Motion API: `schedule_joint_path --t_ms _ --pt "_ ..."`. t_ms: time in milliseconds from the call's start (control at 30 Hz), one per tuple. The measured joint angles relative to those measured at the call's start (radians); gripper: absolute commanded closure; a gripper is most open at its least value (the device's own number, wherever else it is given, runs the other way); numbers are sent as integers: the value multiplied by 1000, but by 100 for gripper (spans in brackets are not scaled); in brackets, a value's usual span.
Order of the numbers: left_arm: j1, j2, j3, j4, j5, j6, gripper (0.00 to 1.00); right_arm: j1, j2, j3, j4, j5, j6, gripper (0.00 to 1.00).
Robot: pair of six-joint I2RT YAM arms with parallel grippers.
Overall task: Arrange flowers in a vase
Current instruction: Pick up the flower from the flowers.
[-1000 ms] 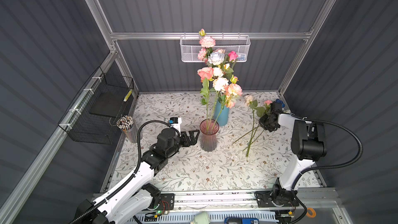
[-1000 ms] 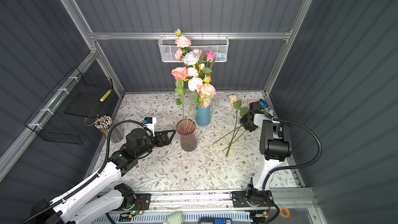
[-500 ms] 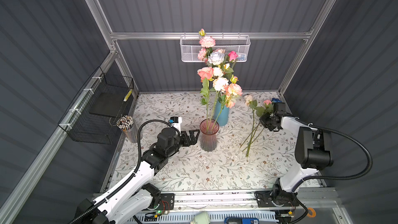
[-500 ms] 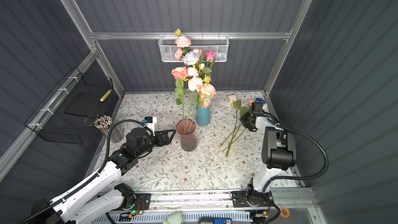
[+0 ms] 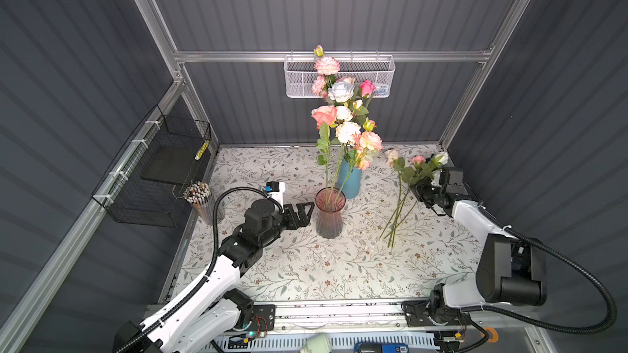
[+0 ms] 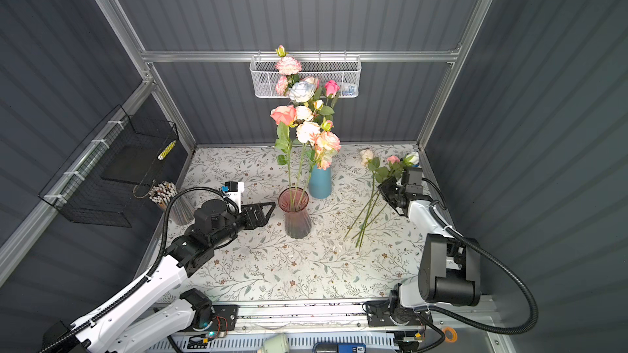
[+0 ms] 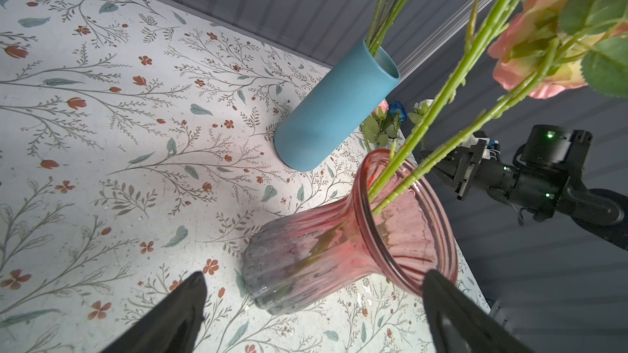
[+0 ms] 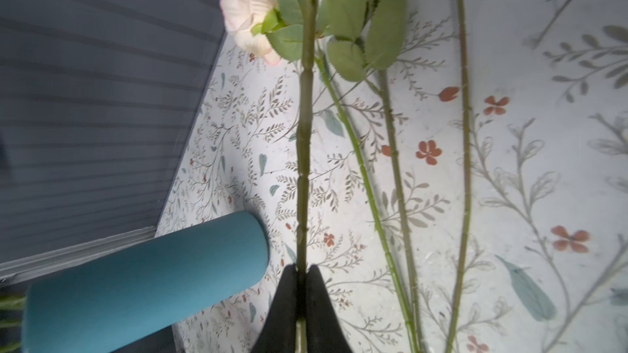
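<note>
A few loose flowers [image 5: 397, 210] lie fanned on the tabletop [image 5: 339, 266] toward its right side, blooms pointing at the back wall [image 5: 339, 11]. The right hand [image 8: 301, 271] pinches one green stem [image 8: 303, 130] among them. A few tall stems [image 5: 327, 171] stand in the pink glass vase [image 5: 329, 215], and a few more stand in the blue vase [image 5: 350, 181] just behind it. The left hand [image 5: 303, 214] hovers spread wide just beside the pink glass vase.
</note>
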Motion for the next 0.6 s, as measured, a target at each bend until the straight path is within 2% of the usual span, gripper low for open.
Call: schedule_joint_path --t_ms 367,600 --pt "0 -39 79 -87 -59 19 1 35 -310 -3 16 -45 -4 91" --pt "0 -134 95 -142 -212 14 0 198 -501 67 -58 69 -82 92"
